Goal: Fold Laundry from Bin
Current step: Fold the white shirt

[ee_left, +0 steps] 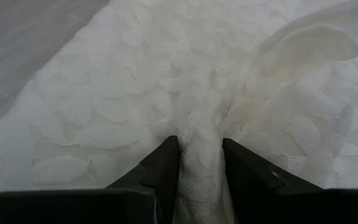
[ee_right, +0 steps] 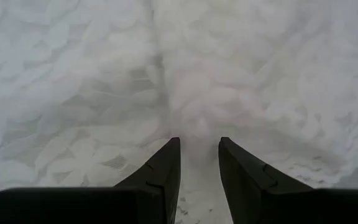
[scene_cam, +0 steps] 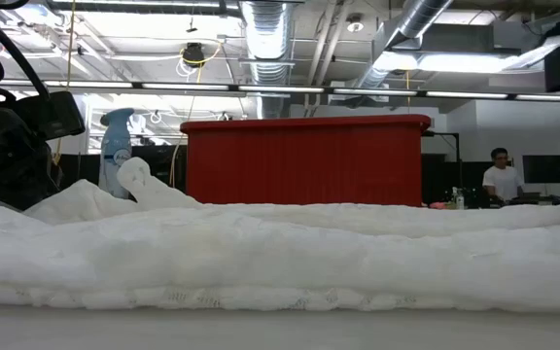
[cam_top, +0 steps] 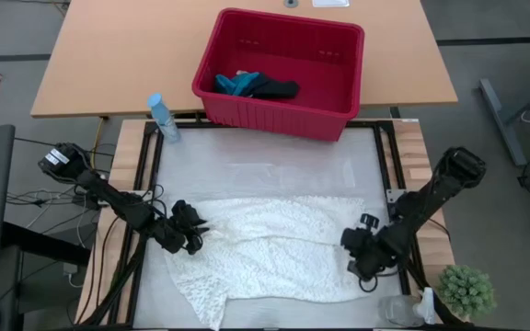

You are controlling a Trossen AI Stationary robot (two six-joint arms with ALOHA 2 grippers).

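White lacy cloth (cam_top: 270, 248) is lying spread across the pale mat (cam_top: 265, 170) on the near half of the table, rumpled, with one corner trailing toward the near left edge. In the low view the cloth (scene_cam: 280, 258) is filling the foreground as a low wrinkled ridge.

Left gripper (cam_top: 191, 230) is sitting at the cloth's left edge, low on the mat. In the left wrist view its fingers (ee_left: 160, 168) are standing a little apart with a raised fold of the cloth (ee_left: 201, 162) between them, but this gripper (ee_left: 199, 163) is not yet clamped on the cloth.

Right gripper (cam_top: 362, 248) is sitting at the cloth's right edge, opposite the left one. In the right wrist view its fingers (ee_right: 163, 168) are standing a little apart with cloth (ee_right: 197, 93) lying under and between the tips; cannot tell whether this gripper (ee_right: 197, 155) is gripping a fold or just resting over it.

Red bin (cam_top: 339, 55) is standing at the far edge of the mat, well apart from both grippers. Inside it a teal cloth (cam_top: 237, 85) and a dark cloth (cam_top: 279, 89) are lying together against the near left wall, touching each other. In the low view the bin (scene_cam: 304, 160) is rising behind the white ridge.

A spray bottle (cam_top: 163, 117) is standing just left of the bin. A small green plant (cam_top: 466, 290) is sitting at the near right corner. A person (scene_cam: 500, 177) is showing far back in the room.
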